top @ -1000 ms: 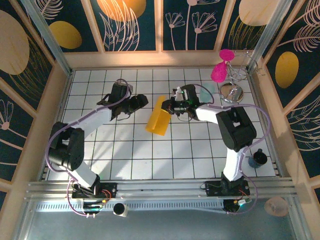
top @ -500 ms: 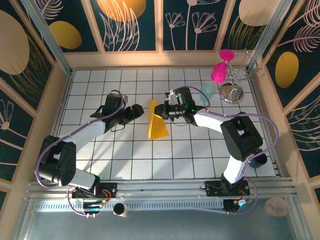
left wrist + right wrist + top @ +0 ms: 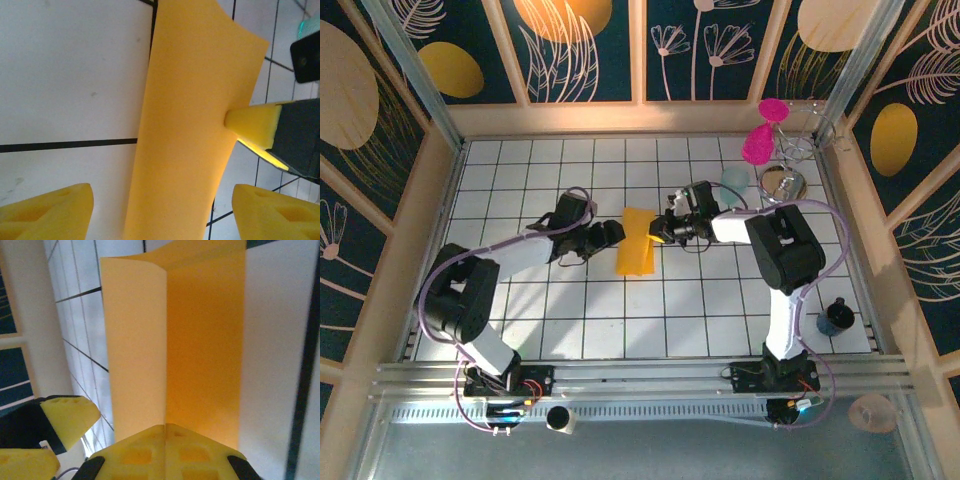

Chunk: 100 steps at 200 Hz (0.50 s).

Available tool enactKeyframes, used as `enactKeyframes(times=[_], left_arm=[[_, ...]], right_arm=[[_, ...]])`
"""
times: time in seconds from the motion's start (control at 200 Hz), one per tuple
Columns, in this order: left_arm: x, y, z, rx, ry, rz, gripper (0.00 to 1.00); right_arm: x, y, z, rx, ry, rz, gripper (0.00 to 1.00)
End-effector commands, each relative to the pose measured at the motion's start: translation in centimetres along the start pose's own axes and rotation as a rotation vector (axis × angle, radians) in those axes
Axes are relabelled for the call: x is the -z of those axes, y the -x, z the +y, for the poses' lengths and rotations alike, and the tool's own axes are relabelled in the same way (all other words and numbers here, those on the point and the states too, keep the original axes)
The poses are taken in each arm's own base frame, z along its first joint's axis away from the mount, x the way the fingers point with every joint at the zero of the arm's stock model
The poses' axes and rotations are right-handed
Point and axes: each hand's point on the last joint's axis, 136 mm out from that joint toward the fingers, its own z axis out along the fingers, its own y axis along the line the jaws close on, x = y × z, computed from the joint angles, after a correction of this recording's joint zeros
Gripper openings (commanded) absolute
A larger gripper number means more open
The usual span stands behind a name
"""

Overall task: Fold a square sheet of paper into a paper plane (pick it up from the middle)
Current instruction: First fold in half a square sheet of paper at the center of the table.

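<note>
Between your two claws at mid-table, the square sheet of paper (image 3: 637, 243) was held doubled over, its long axis running near to far. Your right claw (image 3: 663, 228) was clamped on its right edge. Your left claw (image 3: 611, 236) stood wide just left of it, facing the free side. Bare table (image 3: 570, 300) lay open all round.

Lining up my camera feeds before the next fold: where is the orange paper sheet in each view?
Top external: orange paper sheet near the centre of the table.
Left wrist: the sheet runs up the middle.
Right wrist: the sheet rises from bottom centre.
Shared landmark: the right fingers pinching its edge.
</note>
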Motion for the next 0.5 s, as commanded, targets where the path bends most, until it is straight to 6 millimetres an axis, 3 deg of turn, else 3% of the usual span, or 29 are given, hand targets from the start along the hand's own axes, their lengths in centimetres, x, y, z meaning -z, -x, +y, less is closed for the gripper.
enactKeyframes(times=[0.0, 0.105, 0.125, 0.195, 0.496], left_arm=[[-0.9, 0.8, -1.3, 0.003, 0.002, -0.016, 0.72], [-2.6, -0.1, -0.1, 0.016, 0.041, 0.025, 0.7], [-2.6, 0.5, -1.0, 0.008, 0.027, 0.014, 0.69], [-3.1, 0.5, -1.0, 0.006, 0.036, 0.025, 0.67], [-4.9, 0.9, 0.6, -0.007, 0.134, 0.039, 0.59]], right_arm=[[-0.3, 0.5, -0.2, 0.086, -0.019, 0.034, 0.01], [-0.4, 0.9, -0.7, 0.106, -0.038, 0.038, 0.01], [-0.4, 1.0, -0.8, 0.106, -0.04, 0.037, 0.01], [-0.4, 1.1, -0.9, 0.11, -0.036, 0.04, 0.01], [-0.3, 1.6, -1.7, 0.097, -0.044, 0.043, 0.02]])
